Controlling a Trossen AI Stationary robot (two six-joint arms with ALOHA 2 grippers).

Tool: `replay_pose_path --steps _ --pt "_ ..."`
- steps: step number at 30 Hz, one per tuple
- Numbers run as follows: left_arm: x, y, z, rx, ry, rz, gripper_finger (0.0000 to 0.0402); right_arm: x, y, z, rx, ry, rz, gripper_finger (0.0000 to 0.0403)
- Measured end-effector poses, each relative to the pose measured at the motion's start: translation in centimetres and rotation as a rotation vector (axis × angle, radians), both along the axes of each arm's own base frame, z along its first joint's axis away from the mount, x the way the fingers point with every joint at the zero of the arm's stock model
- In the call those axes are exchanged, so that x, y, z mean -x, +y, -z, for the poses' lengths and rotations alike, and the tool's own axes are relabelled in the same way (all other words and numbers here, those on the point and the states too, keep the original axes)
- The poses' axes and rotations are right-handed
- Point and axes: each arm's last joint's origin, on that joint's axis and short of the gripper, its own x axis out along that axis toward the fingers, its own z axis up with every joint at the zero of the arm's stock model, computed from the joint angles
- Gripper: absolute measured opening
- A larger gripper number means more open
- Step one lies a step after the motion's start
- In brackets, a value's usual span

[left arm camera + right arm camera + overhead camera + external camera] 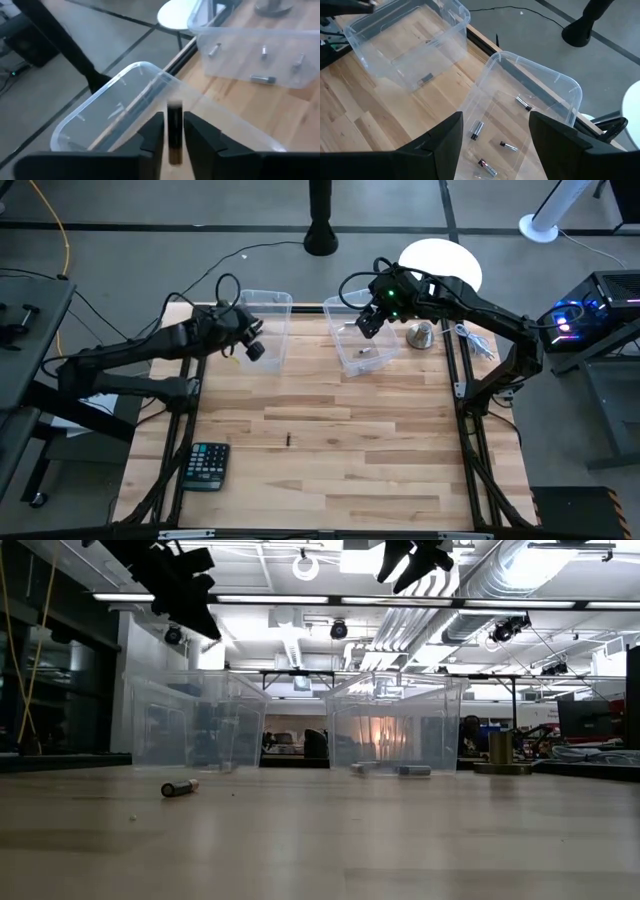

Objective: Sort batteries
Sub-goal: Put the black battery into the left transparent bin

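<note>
My left gripper [173, 131] is shut on a dark battery and hovers over the clear left bin [268, 328], above its rim. That bin [405, 42] has one battery [426, 78] lying on its floor. My right gripper [494, 145] is open, high over the clear right bin [360, 337], touching nothing. Several batteries [477, 129] lie on that bin's floor. One more dark battery [288, 440] lies on its side on the table, seen also in the low view as the battery [180, 787]. My left gripper pinches the dark battery [174, 117] between its two fingers [152, 135]. The battery lies along the fingers, and its free end [174, 105] sticks out past the fingertips. It is lifted clear, above the left bin's rim [150, 70].
A calculator [207, 465] lies near the table's near-left corner. A metal bell-shaped object [420, 334] and a pale cable [478, 343] sit right of the right bin. Bare wood stretches across the table's middle and near side.
</note>
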Motion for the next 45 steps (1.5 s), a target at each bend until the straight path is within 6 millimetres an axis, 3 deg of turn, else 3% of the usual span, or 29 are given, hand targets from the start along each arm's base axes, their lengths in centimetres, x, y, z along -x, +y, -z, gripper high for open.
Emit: replay_pose_path --steps 7,10,15,19,25,29,35,45 --pt "-0.1 0.4 0.1 0.043 -0.029 0.006 0.0143 0.0 0.0 0.0 0.000 0.000 0.000 0.0222" --pt "-0.2 0.3 -0.8 0.090 -0.087 0.023 0.0167 0.0 0.0 0.0 0.001 0.000 0.000 0.0222" --pt "-1.0 -1.4 -2.3 0.310 -0.231 0.320 0.0183 0.0 0.0 0.0 0.007 0.005 -0.009 0.0222" --pt "-1.7 -4.2 -2.0 0.398 -0.205 0.494 0.0181 0.0 0.0 0.0 0.010 0.008 -0.013 0.0222" --pt "-3.9 -9.5 0.1 0.242 0.040 0.740 0.0180 0.0 0.0 0.0 0.008 0.008 -0.015 0.0222" --pt "-5.4 -11.8 2.3 0.138 0.205 0.807 0.0180 0.0 0.0 0.0 0.006 0.007 -0.016 0.0222" --pt "-6.5 -13.9 4.4 0.086 0.336 0.922 0.0180 0.0 0.0 0.0 -0.005 -0.001 -0.004 0.0222" --pt "-6.6 -15.0 4.9 -0.107 0.445 1.130 0.0180 -0.1 0.3 0.1 -0.110 -0.046 -0.021 0.0222"
